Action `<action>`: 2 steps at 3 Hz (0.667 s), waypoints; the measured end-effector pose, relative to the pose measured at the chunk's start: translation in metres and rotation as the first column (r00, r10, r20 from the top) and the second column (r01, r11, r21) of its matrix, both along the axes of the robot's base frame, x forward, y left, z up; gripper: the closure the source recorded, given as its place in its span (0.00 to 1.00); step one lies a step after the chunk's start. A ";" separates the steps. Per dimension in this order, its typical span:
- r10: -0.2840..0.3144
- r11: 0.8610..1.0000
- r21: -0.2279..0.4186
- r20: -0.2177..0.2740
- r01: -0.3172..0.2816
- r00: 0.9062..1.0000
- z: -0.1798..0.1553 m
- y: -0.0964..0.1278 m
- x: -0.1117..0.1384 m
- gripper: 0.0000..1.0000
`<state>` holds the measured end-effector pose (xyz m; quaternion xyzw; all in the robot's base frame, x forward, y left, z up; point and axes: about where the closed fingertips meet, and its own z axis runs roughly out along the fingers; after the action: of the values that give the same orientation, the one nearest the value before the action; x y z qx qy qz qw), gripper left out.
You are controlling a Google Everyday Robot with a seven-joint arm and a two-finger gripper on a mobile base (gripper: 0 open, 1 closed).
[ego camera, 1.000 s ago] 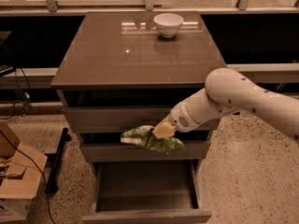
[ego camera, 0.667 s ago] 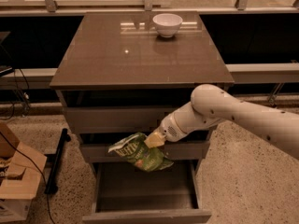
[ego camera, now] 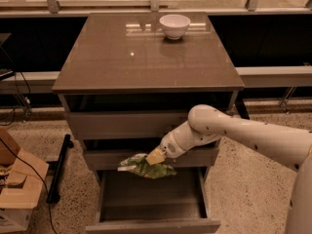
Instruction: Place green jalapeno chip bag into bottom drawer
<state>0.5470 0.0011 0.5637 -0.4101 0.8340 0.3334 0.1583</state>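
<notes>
Arm point(ego camera: 253, 138): white, entered from the right edge, bent at a rounded joint in front of the top drawer, forearm angled down and to the left.

Gripper point(ego camera: 156, 156): positioned in front of the middle drawer, above the open tray; pinched on the upper edge of the green jalapeno chip bag point(ego camera: 146, 168).

Bag: held in the air, lying roughly crosswise, over the rear part of the bottom drawer point(ego camera: 151, 226), which is pulled out.

White bowl point(ego camera: 174, 26): set at the far edge of the tabletop point(ego camera: 126, 62).

Cardboard box point(ego camera: 17, 199): on the floor at left.
</notes>
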 end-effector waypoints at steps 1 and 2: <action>-0.069 0.996 -0.051 -0.027 0.068 0.997 -0.034 0.003 -0.003 1.00; -0.140 0.989 -0.063 -0.061 0.136 0.988 -0.080 0.000 -0.008 1.00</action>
<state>0.5394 0.0015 0.4840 -0.3447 0.8746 0.3100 0.1417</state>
